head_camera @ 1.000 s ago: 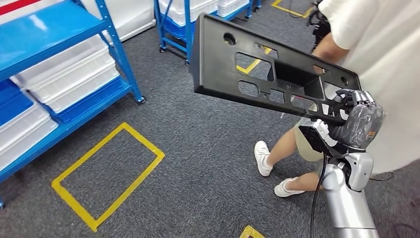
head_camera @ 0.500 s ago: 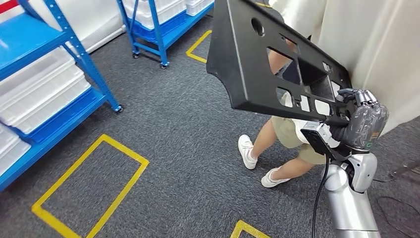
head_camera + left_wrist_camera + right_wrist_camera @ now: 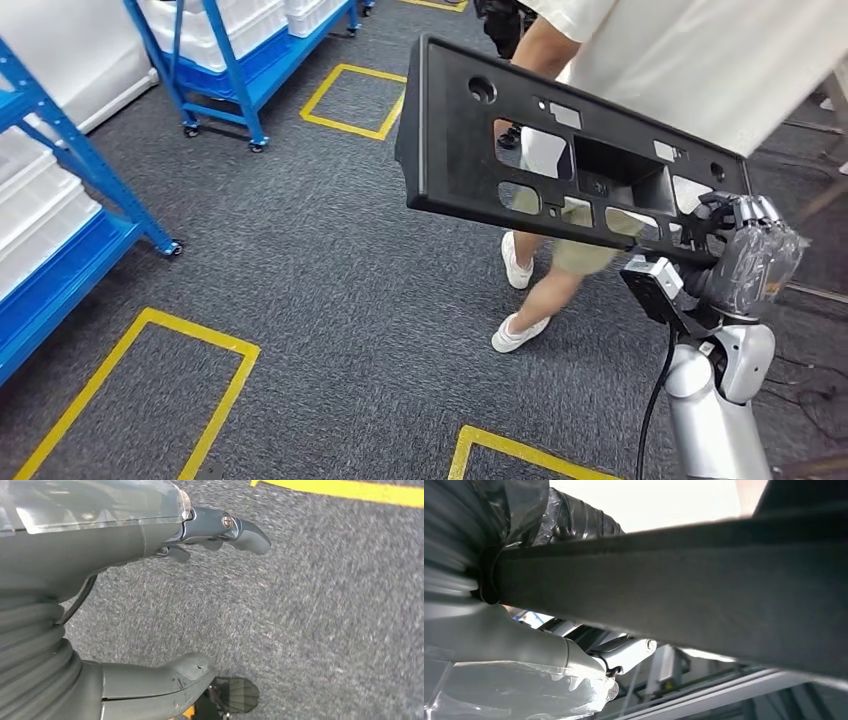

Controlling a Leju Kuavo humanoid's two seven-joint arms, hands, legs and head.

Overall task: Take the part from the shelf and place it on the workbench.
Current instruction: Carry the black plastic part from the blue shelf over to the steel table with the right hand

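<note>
The robot's right hand (image 3: 745,262), wrapped in clear plastic film, grips the near right end of a long black plastic panel with cut-out openings (image 3: 560,165). In the right wrist view its fingers (image 3: 574,517) curl tightly over the panel's dark edge (image 3: 684,590). The panel is held up in the air, well above the floor, tilted so its far left end sits higher. The left hand (image 3: 165,595) hangs over the grey carpet floor (image 3: 325,605), thumb and fingers apart, holding nothing.

Just behind the panel stands a person in a pale shirt (image 3: 700,60), khaki shorts and white shoes (image 3: 518,333), partly visible through the openings. Yellow tape rectangles (image 3: 140,390) mark the carpet. Further off, blue metal shelving with white plastic bins (image 3: 60,230) stands at the left, and a wheeled blue rack (image 3: 235,60) beyond it.

Compared with half a second earlier, the whole view has swung: the shelving sits further left, and the panel now lies flatter and less steeply tipped.
</note>
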